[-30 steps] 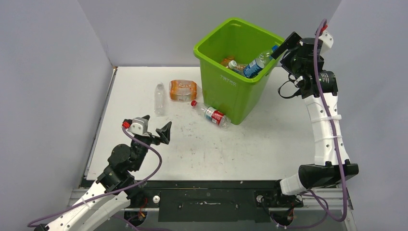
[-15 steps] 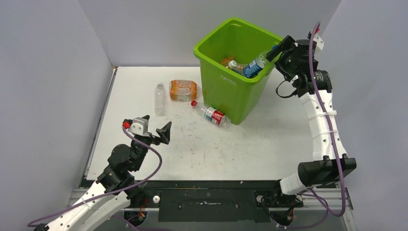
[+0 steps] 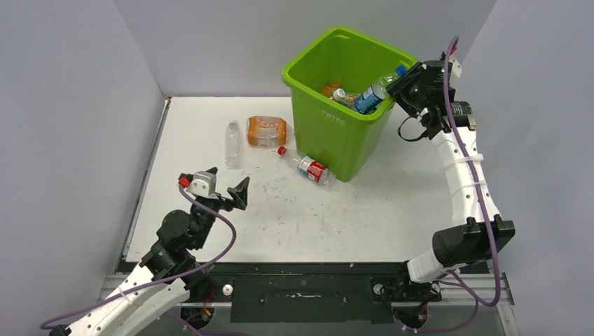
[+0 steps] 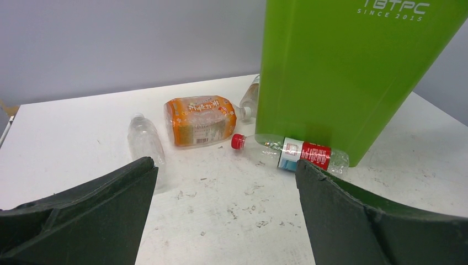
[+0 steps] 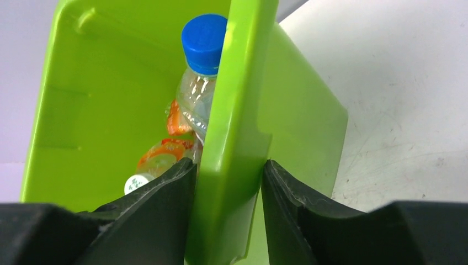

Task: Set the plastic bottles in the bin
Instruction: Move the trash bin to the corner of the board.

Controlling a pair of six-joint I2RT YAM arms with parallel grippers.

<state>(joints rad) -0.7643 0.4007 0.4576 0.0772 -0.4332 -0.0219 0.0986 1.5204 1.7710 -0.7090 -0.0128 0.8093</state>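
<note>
Your left gripper (image 3: 229,183) hangs spread wide and holds nothing, over the near-left part of the table (image 3: 315,217), facing the loose bottles.

Closest to the left edge lies the clear bottle (image 3: 232,143). Its long axis runs near to far, neck toward the far edge. Expect it to be very light, thin-walled and slick. It will likely dent and skid under a pinch, so take it across the body, close to the stiffer shoulder.

Just right of it lies the orange bottle (image 3: 266,131), flattened, with its long axis parallel to the far edge. I cannot tell which end has the cap. Being squashed already, it should give little more, so grip it across the short way.

The red-cap bottle (image 3: 308,166) lies touching the bin's near-left foot. Its cap points far-left and its base near-right. The label band is probably the least slippery hold.

The bin (image 3: 336,129) stands at the far edge, right of middle, with bottles already inside. The blue-cap bottle (image 3: 370,94) leans on its right wall, cap up by the rim.

Your right gripper (image 3: 401,81) is clenched on that wall at the rim, one finger inside and one outside. The rim looks stiff, but the bin is tall and probably light, so a sideways pull could tip it.
</note>
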